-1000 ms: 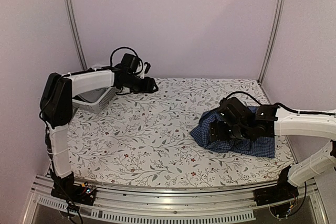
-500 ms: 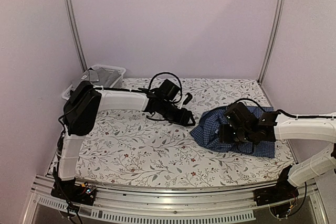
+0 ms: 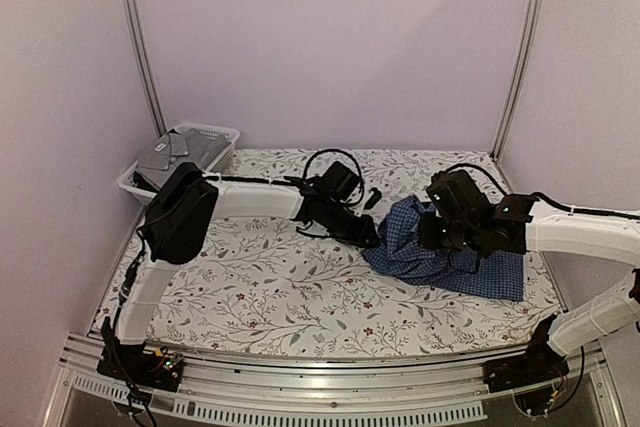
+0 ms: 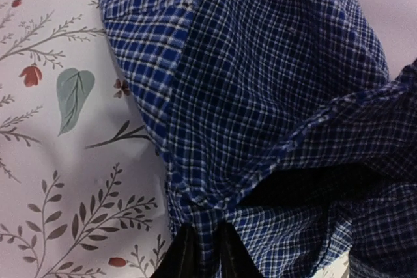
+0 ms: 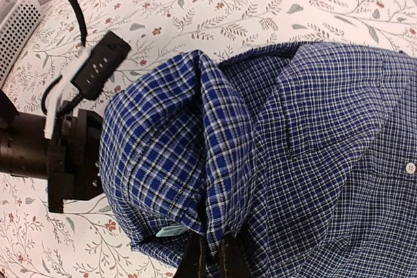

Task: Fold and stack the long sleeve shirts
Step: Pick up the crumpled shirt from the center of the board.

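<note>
Floral table [image 3: 250, 277], blue checked shirt [image 3: 410, 255] bunched on its right side.
Left gripper [image 4: 207, 258] and right gripper [image 5: 210, 255] each pinch a fold; likely the spreading step, next lift and pull apart evenly.

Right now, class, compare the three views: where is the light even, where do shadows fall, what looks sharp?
Top external view: even, soft pinkish light, slightly grainy, faint shadows on the tablecloth. Left wrist view: the checked shirt fills most of the frame, weave crisp, a black shadow inside its fold at right. Right wrist view: bright, sharp, no glare.
</note>
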